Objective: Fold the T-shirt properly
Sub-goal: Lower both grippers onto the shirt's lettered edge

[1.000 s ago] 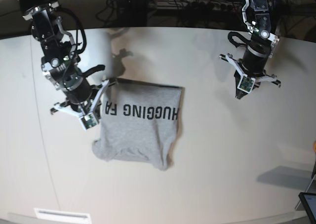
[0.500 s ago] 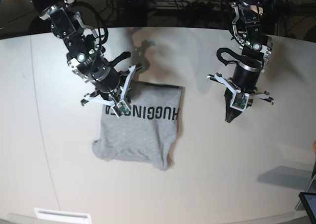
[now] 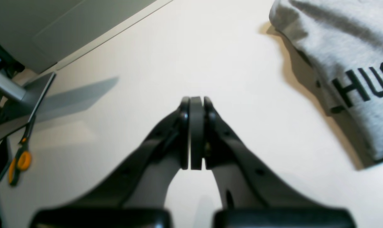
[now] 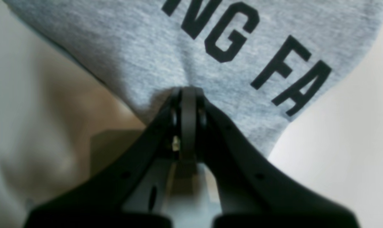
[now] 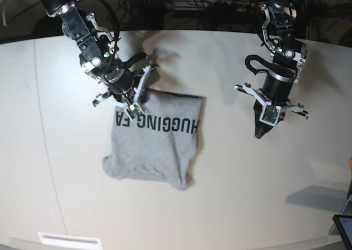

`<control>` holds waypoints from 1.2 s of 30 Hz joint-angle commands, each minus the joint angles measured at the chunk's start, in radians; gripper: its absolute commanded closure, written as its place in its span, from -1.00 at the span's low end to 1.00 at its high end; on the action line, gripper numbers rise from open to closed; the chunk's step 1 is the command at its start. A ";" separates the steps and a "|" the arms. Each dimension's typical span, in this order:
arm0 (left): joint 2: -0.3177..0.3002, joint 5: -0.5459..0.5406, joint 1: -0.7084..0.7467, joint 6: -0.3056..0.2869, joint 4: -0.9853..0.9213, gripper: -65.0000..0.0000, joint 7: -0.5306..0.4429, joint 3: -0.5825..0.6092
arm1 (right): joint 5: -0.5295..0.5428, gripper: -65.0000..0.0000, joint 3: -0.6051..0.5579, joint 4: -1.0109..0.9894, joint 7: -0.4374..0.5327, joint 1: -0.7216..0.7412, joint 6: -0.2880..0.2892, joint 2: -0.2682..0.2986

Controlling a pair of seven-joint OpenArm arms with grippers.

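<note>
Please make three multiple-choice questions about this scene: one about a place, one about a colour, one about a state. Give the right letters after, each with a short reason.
1. Where is the left claw?
A. Over bare table, apart from the T-shirt
B. Over the lettering
C. Under the cloth

2. What colour is the lettering on the T-shirt?
A. Red
B. Black
C. White

3. In what state is the right claw?
A. Wide open
B. Shut, tip at the grey cloth
C. Shut on the scissors

Answers:
1. A: the base view shows it over the table, to the side of the shirt, and the left wrist view shows only bare surface under its tip.
2. B: the letters read black on grey in all three views.
3. B: the right wrist view shows the fingers pressed together at the fabric; whether cloth is pinched cannot be told. The scissors lie far off at the table edge.
</note>
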 commanded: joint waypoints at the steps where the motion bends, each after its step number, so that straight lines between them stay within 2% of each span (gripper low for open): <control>1: -0.005 -0.014 -0.022 0.009 0.016 0.99 -0.030 0.000 | 0.005 1.00 0.005 0.044 0.026 0.012 0.001 0.003; 4: -0.001 -0.020 -0.048 0.009 0.016 0.99 -0.030 0.011 | 0.005 1.00 0.006 0.119 -0.011 0.017 0.001 0.006; 8: 0.006 -0.020 -0.111 0.009 -0.007 0.99 -0.030 0.089 | 0.005 1.00 0.006 0.179 -0.089 0.051 0.001 0.003; 13: 0.007 -0.021 -0.197 0.009 -0.094 0.99 -0.030 0.218 | 0.005 1.00 0.006 0.182 -0.094 0.057 0.001 0.001; 15: 0.026 -0.021 -0.221 0.010 -0.133 0.99 -0.030 0.247 | 0.005 1.00 0.006 0.182 -0.094 0.055 0.001 0.001; 24: 0.081 -0.023 -0.323 0.010 -0.372 0.99 -0.039 0.262 | 0.005 1.00 0.008 0.182 -0.094 0.049 0.001 0.006; 34: 0.073 -0.021 -0.355 0.010 -0.564 0.99 -0.039 0.254 | 0.005 1.00 0.008 0.182 -0.094 0.049 0.001 0.006; 36: 0.055 -0.021 -0.355 0.010 -0.567 0.99 -0.039 0.253 | 0.005 1.00 0.008 0.182 -0.094 0.049 0.001 0.006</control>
